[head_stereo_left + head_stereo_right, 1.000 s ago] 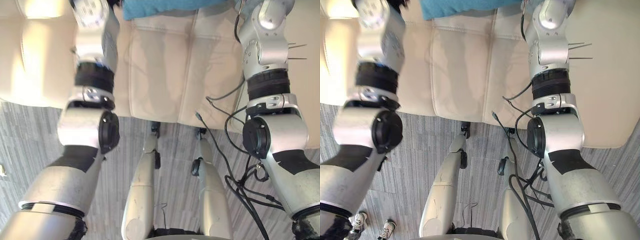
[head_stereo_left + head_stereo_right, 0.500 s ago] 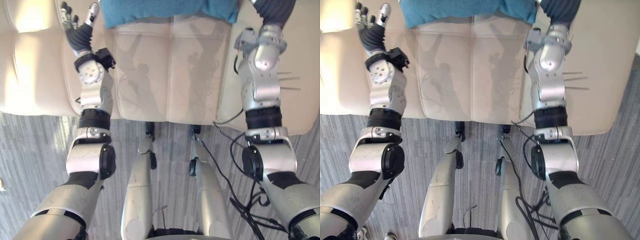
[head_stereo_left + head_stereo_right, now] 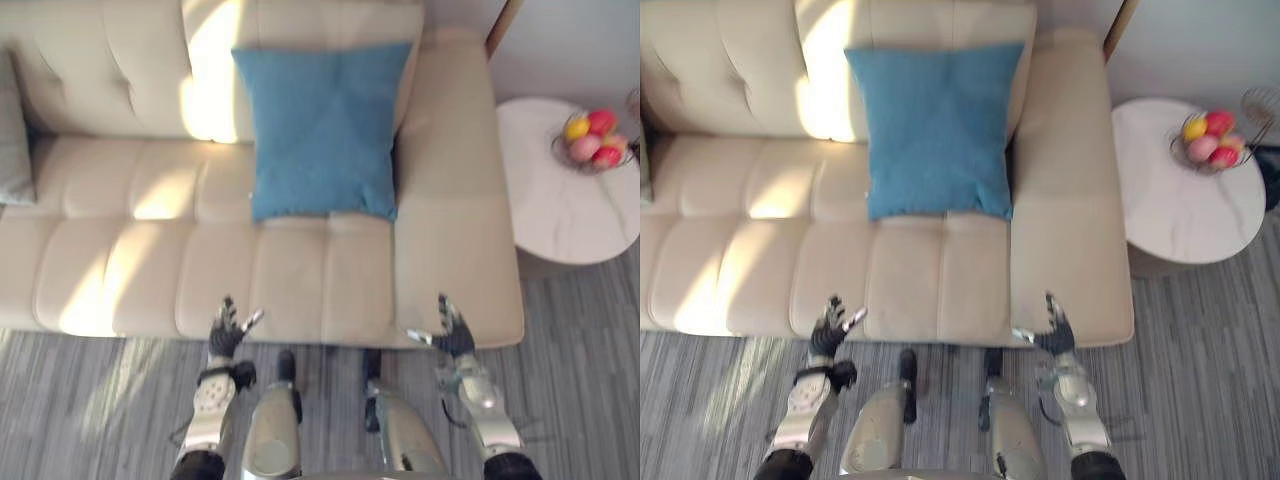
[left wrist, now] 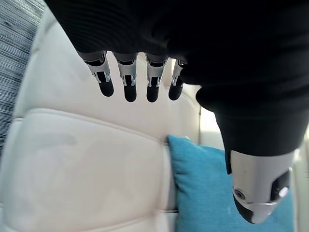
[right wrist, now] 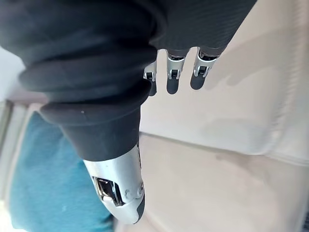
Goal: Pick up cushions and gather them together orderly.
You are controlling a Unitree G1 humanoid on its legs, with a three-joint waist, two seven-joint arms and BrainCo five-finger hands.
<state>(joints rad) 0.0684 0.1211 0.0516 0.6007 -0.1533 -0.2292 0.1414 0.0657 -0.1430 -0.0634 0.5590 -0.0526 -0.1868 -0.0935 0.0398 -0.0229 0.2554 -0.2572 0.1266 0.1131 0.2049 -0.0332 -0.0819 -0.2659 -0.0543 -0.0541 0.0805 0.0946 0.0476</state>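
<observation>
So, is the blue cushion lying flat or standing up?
Standing: the blue cushion leans against the sofa backrest, lower edge on the seat.

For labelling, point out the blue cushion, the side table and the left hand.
blue cushion (image 3: 322, 130), left eye view, its middle
side table (image 3: 560, 215), left eye view, bare top
left hand (image 3: 223, 338), left eye view, dark middle

Head stereo pair: mounted high, facing down, far from the sofa (image 3: 300, 285); blue cushion (image 3: 322, 130) at 12 o'clock, round table (image 3: 560, 200) at 2 o'clock. Both eyes share the whole scene, slightly offset. Left wrist camera: very near, sighting along the left hand (image 4: 129, 79) over the sofa to the blue cushion. Right wrist camera: same, along the right hand (image 5: 120, 191); blue cushion shared.
</observation>
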